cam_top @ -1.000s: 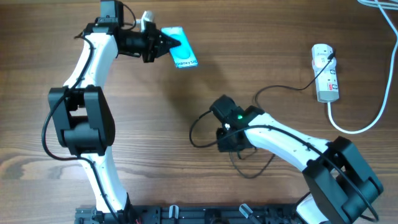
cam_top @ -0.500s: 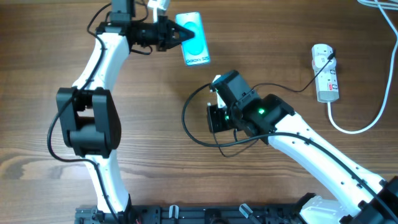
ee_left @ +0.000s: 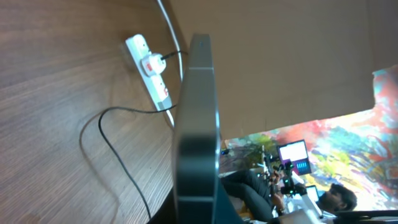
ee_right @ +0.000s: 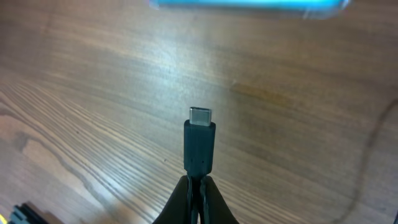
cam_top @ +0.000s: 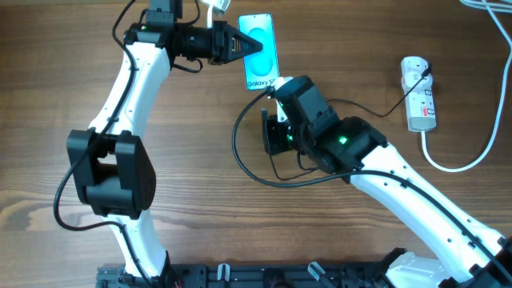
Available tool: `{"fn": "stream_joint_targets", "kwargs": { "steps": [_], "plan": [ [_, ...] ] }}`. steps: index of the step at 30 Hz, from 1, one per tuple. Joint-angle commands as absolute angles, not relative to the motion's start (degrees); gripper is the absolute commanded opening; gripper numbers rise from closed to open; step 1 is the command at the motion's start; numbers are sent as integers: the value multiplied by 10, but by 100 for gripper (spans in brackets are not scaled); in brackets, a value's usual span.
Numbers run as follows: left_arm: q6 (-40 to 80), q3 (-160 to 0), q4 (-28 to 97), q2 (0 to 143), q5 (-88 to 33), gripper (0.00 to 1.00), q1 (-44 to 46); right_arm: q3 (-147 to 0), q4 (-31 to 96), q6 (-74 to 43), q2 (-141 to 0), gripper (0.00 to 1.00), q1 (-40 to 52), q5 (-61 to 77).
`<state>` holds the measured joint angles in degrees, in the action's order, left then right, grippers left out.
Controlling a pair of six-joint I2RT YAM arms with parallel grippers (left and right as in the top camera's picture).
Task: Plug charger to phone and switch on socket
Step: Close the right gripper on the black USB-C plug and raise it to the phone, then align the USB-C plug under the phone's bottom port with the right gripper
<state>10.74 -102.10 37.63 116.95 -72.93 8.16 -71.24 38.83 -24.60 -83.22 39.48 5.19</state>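
My left gripper is shut on the phone, holding its cyan screen face up above the table at the top middle; the left wrist view shows the phone edge-on. My right gripper is shut on the charger, just below the phone's lower edge. In the right wrist view the charger's plug tip sticks out from my right gripper, pointing at the blurred cyan phone. The white socket lies at the right with the charger's white plug in it; it also shows in the left wrist view.
The socket's thick white cable loops to the right edge of the wooden table. The charger's thin black cable curls on the table beneath my right arm. A black rail runs along the front edge.
My left gripper carried the phone right and turned it upright in the overhead view. My right gripper rose with the charger tip toward the phone's lower edge.
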Motion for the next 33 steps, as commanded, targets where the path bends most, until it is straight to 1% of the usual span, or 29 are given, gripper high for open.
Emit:
{"fn": "stream_joint_targets", "kwargs": {
  "steps": [1, 11, 16, 20, 33],
  "plan": [
    [72, -1024, 382, 1150, -726, 4, 98, -733, 382, -226, -820, 5, 391, 26],
    [73, -1024, 415, 1143, -750, 4, 100, -732, 385, -226, -822, 5, 391, -36],
    [81, -1024, 414, 1143, -773, 4, 100, -732, 391, -227, -822, 4, 391, -28],
    [81, -1024, 414, 1143, -773, 4, 100, -732, 401, -227, -822, 5, 391, -5],
    [81, -1024, 414, 1143, -773, 4, 100, -732, 385, -227, -822, 5, 391, -6]
  ]
}}
